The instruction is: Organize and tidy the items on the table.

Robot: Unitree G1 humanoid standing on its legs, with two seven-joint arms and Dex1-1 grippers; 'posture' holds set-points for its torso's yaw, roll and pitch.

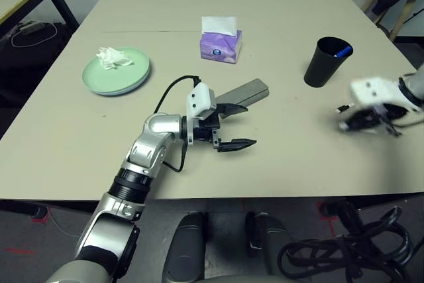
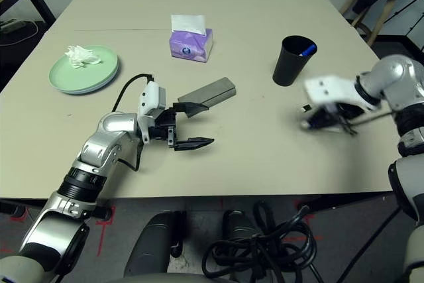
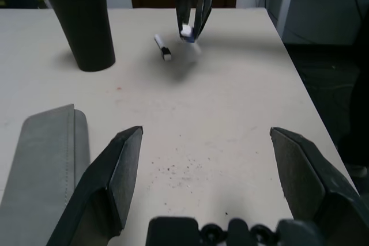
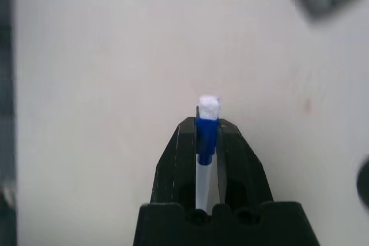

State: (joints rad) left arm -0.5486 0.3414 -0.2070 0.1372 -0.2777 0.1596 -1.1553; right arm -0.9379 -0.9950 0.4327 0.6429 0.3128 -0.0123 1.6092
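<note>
1. Pen (image 4: 206, 120) sits clamped in the right gripper (image 4: 206, 128): jaws shut tight on it, blue band and white tip poking out past the fingertips, barrel running across the fingers. So pen's long axis lies across gripper's own pointing line.
2. Right gripper hangs over the table (image 1: 278, 4) on the robot's right side, blurred in the head views; from the left wrist cam the fingers point down at the tabletop, pen's barrel end lowest.
3. Black cup (image 1: 326, 61) stands upright near that gripper, farther up the table and a bit toward centre. A blue-tipped pen already leans inside it. Likely drop spot, so the key relation: cup mouth lies up-table from the held pen; tip needs to end above the rim, pen near vertical.
4. A second small white-and-black pen piece (image 3: 163, 47) lies flat on the table between cup and right gripper, apart from both.
5. Left gripper (image 1: 228, 127) hovers level, jaws wide apart, nothing in them; grey glasses case (image 1: 246, 92) lies just beside its far finger, long axis slanting away up-table.
6. Right arm is clearly nearer the cup; left is well apart from it.
</note>
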